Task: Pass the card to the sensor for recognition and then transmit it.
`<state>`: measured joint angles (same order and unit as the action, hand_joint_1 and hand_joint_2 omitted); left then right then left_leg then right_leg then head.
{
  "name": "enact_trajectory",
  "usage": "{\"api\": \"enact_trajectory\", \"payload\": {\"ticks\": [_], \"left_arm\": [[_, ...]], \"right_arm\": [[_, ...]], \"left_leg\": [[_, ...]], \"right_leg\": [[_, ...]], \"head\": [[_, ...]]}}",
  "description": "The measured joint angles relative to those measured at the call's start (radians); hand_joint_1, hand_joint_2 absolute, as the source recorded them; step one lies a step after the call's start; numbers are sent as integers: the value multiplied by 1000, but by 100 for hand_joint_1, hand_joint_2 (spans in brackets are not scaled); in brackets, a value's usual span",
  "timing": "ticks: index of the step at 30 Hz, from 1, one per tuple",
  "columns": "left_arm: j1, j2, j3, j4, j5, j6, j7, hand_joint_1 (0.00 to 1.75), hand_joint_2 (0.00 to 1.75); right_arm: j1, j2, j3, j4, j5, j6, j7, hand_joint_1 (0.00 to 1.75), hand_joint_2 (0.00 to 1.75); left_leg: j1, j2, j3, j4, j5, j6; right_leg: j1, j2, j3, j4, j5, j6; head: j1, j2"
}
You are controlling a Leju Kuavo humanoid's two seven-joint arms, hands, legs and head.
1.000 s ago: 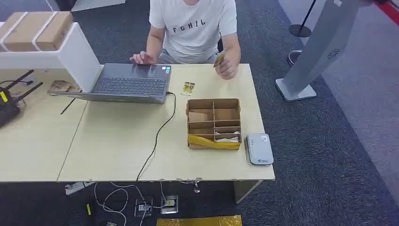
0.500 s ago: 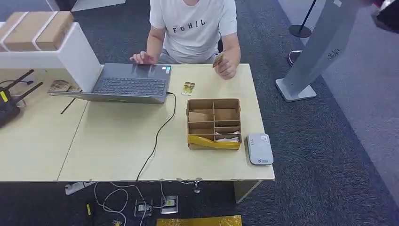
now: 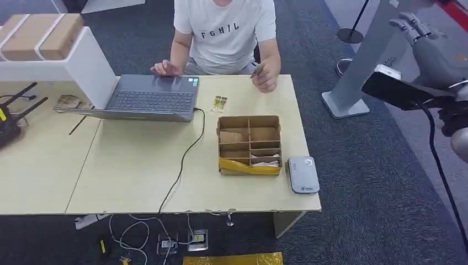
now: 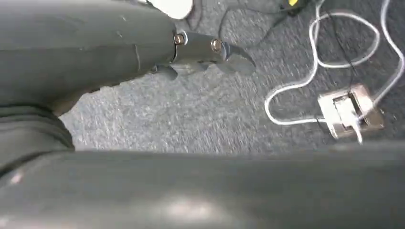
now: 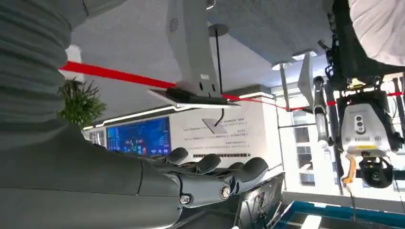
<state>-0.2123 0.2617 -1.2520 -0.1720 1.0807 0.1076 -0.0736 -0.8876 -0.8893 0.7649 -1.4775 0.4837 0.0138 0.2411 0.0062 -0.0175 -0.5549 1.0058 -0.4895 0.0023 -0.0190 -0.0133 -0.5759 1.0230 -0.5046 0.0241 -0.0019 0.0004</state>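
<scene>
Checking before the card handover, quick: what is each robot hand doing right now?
Left robot hand: hanging over the floor, nothing seen in it; open or closed cannot be told.
Right robot hand: raised beside the table, fingers apart, holding nothing.

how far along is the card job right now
Nothing looks done yet. The person's hand holds the card at the far edge of the table. The right hand is raised beside the table, holding nothing. Taking the card, presenting it to the grey sensor, and passing it on remain.
</scene>
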Motion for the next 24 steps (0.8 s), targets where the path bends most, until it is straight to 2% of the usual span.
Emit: {"api": "enact_trajectory", "payload": {"ticks": [5,17,24], "left_arm": [[-11,0,-8,0,-13,0,19,0,0],[-19,0,-10,0,-9,0,34,0,0],[-18,-2,-4,0,51,24,-47,0,0]], "right_arm": [[28,70,-18,103,2,-57,-58,0,175],[73,166,-49,226,19,-71,-76,0,175],[109,190,-78,252,18,-82,-77,0,175]], "left_leg": [[0,-1,0,0,0,0],[0,0,0,0,0,0],[0,1,0,0,0,0]], "right_leg": [[0,-1,0,0,0,0],[0,0,0,0,0,0],[0,1,-1,0,0,0]], "head": [[0,0],[0,0],[0,0]]}}
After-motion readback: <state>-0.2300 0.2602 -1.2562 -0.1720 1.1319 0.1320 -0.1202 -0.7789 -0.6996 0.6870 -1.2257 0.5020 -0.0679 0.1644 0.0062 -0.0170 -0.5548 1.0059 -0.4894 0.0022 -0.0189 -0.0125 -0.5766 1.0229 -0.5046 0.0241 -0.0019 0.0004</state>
